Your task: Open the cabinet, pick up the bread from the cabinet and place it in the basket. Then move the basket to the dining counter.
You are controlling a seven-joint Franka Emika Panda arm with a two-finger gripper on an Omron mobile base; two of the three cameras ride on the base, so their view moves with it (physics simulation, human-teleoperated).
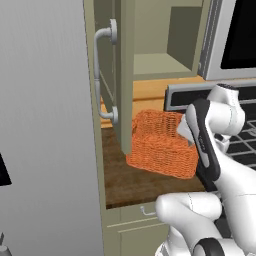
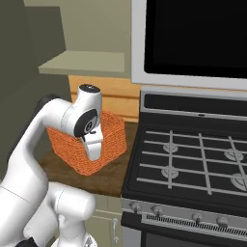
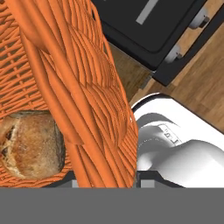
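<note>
At basket (image 1: pixel 162 145) rim | arm bent down | gripper (image 3: pixel 105 181) apparently astride wall | bread (image 3: pixel 30 142) inside

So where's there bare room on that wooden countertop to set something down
A bare strip of countertop runs in front of the basket, out to the front edge. A narrower patch lies between basket and stove. It is crowded on the left, where the open cabinet door overhangs the basket's corner.

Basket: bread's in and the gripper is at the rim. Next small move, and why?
Probably carrying the raised basket away from the counter. The bread already lies inside the basket, and the gripper seems to straddle its wall, likely clamped on it. The basket is already held up above the short wood countertop beside the open cabinet door, so it can be carried away.
</note>
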